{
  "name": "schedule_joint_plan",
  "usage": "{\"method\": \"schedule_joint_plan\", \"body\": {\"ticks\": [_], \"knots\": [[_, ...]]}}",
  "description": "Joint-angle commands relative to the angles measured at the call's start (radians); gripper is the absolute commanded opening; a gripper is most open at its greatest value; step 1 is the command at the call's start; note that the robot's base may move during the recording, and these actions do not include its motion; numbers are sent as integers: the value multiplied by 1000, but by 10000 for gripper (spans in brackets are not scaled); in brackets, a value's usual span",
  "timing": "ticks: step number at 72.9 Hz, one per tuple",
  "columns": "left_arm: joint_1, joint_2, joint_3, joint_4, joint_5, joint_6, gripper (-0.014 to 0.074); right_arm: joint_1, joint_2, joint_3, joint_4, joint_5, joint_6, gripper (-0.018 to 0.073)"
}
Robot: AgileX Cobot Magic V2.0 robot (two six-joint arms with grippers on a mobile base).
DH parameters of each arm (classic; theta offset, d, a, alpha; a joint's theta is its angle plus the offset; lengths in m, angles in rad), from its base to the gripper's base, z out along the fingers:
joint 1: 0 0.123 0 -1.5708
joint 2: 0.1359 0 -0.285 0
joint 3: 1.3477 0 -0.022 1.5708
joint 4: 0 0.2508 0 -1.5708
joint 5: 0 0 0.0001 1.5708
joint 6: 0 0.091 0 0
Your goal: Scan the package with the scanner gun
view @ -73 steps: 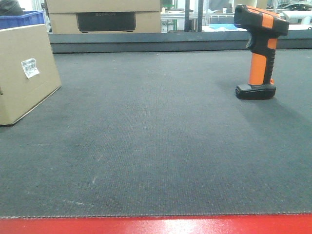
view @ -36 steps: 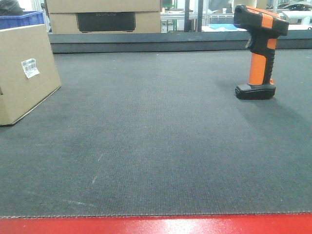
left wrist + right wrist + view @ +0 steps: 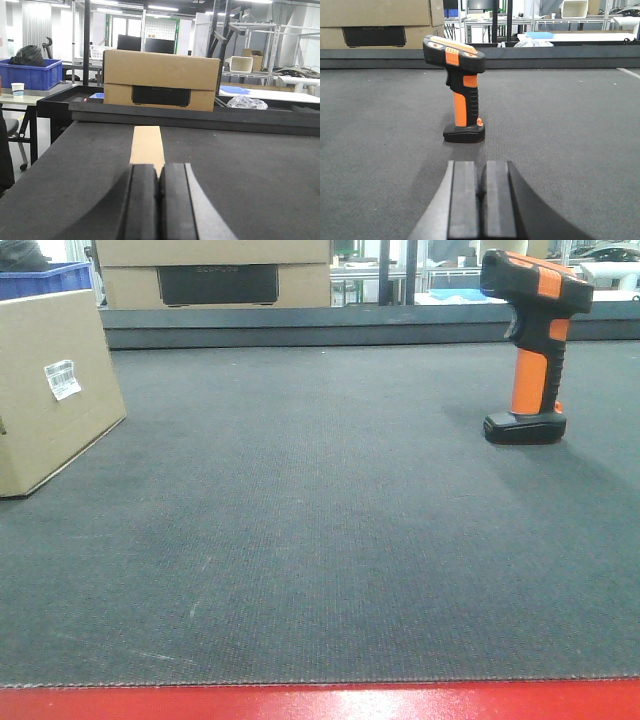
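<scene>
The package (image 3: 50, 390), a plain brown box with a small white barcode label (image 3: 62, 379), stands on the dark mat at the far left of the front view. In the left wrist view a narrow tan strip (image 3: 146, 142), apparently the package's top, lies just beyond my left gripper (image 3: 160, 172), which is shut and empty. The orange and black scanner gun (image 3: 530, 350) stands upright on its base at the right. The right wrist view shows the scanner gun (image 3: 462, 100) straight ahead of my right gripper (image 3: 482, 177), which is shut, empty and a short way from it. Neither gripper shows in the front view.
A larger cardboard box with a dark panel (image 3: 215, 270) sits behind the raised dark ledge (image 3: 350, 325) at the mat's far edge. A blue crate (image 3: 45, 278) stands at the back left. A red strip (image 3: 320, 702) borders the mat's near edge.
</scene>
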Motion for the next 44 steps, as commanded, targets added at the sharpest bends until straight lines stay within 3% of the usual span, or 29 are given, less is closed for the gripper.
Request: {"method": "schedule_joint_plan", "body": {"ticks": [1,32,44], "knots": [[-3,-4,1,0,-13,2,-111,-5,-3,0,3,-10,0,-168],[-3,-4,1,0,-13,2,-111,-5,-3,0,3,-11,0,-168],[23,-45,98,73,-96,2,-111,-5,-3,0,3,-11,0,-168]]}}
